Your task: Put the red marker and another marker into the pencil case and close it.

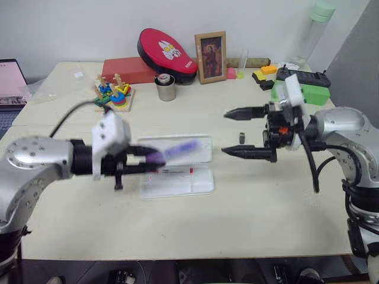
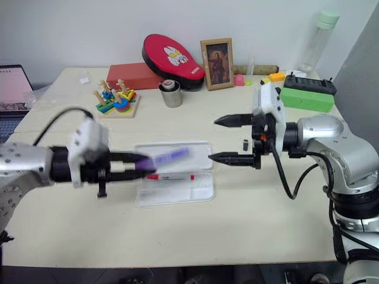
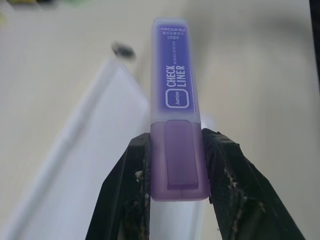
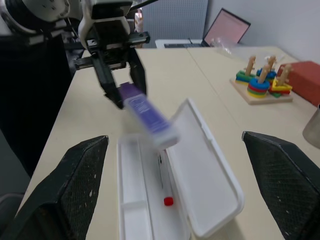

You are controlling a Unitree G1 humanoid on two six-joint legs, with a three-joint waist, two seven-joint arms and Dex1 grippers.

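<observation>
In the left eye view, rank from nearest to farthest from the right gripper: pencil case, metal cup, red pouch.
From the right gripper:
1. pencil case, open, beside it toward the table's middle.
2. metal cup, farther back.
3. red pouch, at the wall behind the cup.

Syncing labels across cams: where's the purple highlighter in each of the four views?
Left eye: purple highlighter left of centre, over the open pencil case, gripped by the left claw.
Right eye, left of centre, again above the case.
Left wrist, centre, cap end pinched between the fingers.
Right wrist, upper centre, above the case.
Shared landmark: the white pencil case with the red marker inside.
</observation>
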